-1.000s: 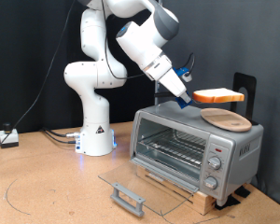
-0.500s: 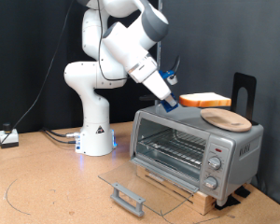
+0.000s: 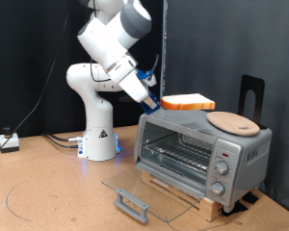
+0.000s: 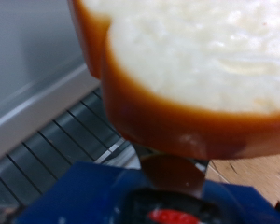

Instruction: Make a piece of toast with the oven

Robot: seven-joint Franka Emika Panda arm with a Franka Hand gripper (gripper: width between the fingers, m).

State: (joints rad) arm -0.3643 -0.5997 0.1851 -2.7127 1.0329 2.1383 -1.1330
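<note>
A white Franka arm reached from its base at the exterior view's left toward the exterior view's right, its two-finger gripper [image 3: 155, 100] clenched on one edge of the flat, roughly square piece of toast [image 3: 188, 101] with orange-tan crust and paler face. The toast was held roughly level in the air, above the top of the boxy silver countertop toaster oven [image 3: 202, 152], over the end of it nearer the exterior view's left, apparently clear of the metal. The oven's glass door [image 3: 149, 189] lay folded down flat in front, its handle [image 3: 131, 204] nearest the exterior view's bottom, and the wire rack [image 3: 177, 152] showed inside the open cavity. Knobs [image 3: 220, 171] sat on the panel at the oven's end toward the exterior view's right. A round light-wood board [image 3: 232, 121] rested on the oven's top, just beside the toast but apart from it. The wrist view showed the pale face and crust of the toast [image 4: 191, 65] close up, with rack wires [image 4: 61, 149] beyond it.
</note>
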